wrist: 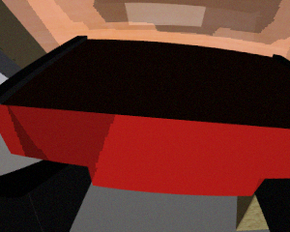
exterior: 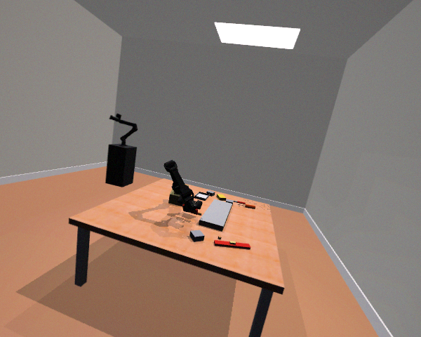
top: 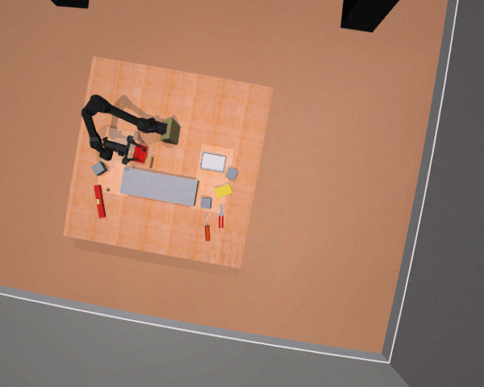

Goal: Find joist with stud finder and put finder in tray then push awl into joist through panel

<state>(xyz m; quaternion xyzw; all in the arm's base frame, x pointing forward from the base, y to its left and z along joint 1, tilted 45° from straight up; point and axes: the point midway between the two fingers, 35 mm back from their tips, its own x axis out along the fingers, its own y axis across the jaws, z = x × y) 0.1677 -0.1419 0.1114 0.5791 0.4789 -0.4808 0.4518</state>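
My gripper (top: 138, 153) (wrist: 176, 157) is shut on the red stud finder (top: 141, 154) (wrist: 184, 152), whose broad dark face shows in the wrist view. It holds the stud finder above the table, beside the left end of the grey floor panel (top: 159, 186) (exterior: 216, 213) in the top view, not over the panel. The awl (top: 152, 160), with a brownish handle, lies on the table between the stud finder and the arm's base side, near the panel's long edge. The white tray (top: 213, 161) (exterior: 202, 196) stands beyond the panel's far end and looks empty. No hole is discernible in the panel.
Grey blocks (top: 98, 168) (top: 231, 173) (top: 206, 202) stand around the panel. A yellow block (top: 223, 190) lies near the tray. Red-handled pliers (top: 219, 217), an orange screwdriver (top: 207, 233) and a red level (top: 99, 201) (exterior: 225, 243) lie on the table. The olive base block (top: 171, 131) carries the arm.
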